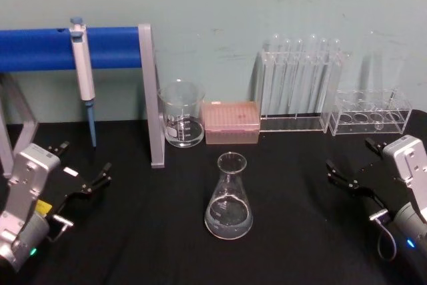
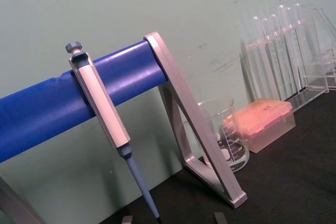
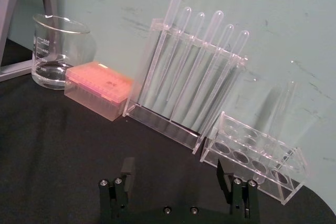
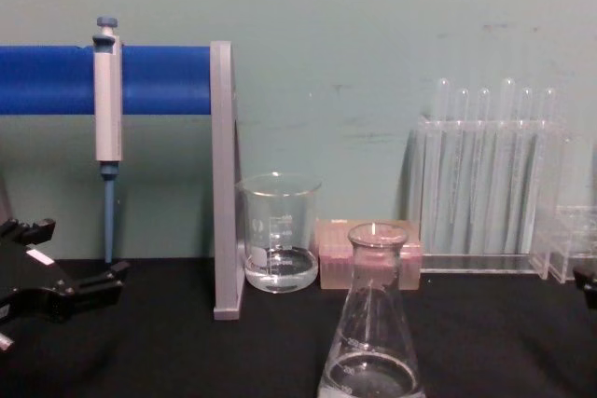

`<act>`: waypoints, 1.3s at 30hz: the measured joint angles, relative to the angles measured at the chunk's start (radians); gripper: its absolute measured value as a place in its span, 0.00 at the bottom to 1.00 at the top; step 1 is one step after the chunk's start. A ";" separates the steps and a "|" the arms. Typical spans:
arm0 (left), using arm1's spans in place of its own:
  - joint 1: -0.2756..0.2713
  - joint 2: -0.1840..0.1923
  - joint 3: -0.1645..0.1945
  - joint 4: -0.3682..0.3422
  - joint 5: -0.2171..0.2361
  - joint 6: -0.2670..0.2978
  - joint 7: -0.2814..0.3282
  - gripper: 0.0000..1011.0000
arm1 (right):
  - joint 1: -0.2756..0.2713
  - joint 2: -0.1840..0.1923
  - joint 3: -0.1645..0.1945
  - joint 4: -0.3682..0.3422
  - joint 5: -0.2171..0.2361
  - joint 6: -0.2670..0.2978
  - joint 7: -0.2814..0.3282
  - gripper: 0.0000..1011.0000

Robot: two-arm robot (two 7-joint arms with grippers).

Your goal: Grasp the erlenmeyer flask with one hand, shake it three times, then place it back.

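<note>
The erlenmeyer flask (image 4: 373, 333) stands at bottom centre, holding a little liquid. A beaker (image 4: 278, 230) and pink tip box (image 4: 334, 253) sit behind it. The left gripper (image 4: 82, 251), fingers apart, sits lower left.

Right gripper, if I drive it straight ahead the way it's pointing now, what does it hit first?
Most likely the tall test tube rack: the open right gripper aims at its base across the table. Depth is hard to judge. The erlenmeyer flask sits off that line.

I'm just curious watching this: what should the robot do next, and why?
Probably move the right gripper toward the erlenmeyer flask: the flask stands untouched, both grippers are open and apart from it, the left gripper idle at the side.
</note>
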 joint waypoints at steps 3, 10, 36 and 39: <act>0.000 0.000 0.000 0.000 0.000 0.000 0.000 0.99 | 0.000 0.000 0.000 0.000 0.000 0.000 0.000 0.99; 0.000 0.000 0.000 0.000 0.000 0.000 0.000 0.99 | 0.000 0.000 0.000 0.000 0.000 0.000 0.000 0.99; 0.000 0.000 0.000 0.000 0.000 0.000 0.000 0.99 | -0.021 -0.004 0.027 -0.027 0.030 0.004 0.068 0.99; 0.000 0.000 0.000 0.000 0.000 0.000 0.000 0.99 | -0.038 -0.003 0.037 -0.061 0.059 0.015 0.111 0.99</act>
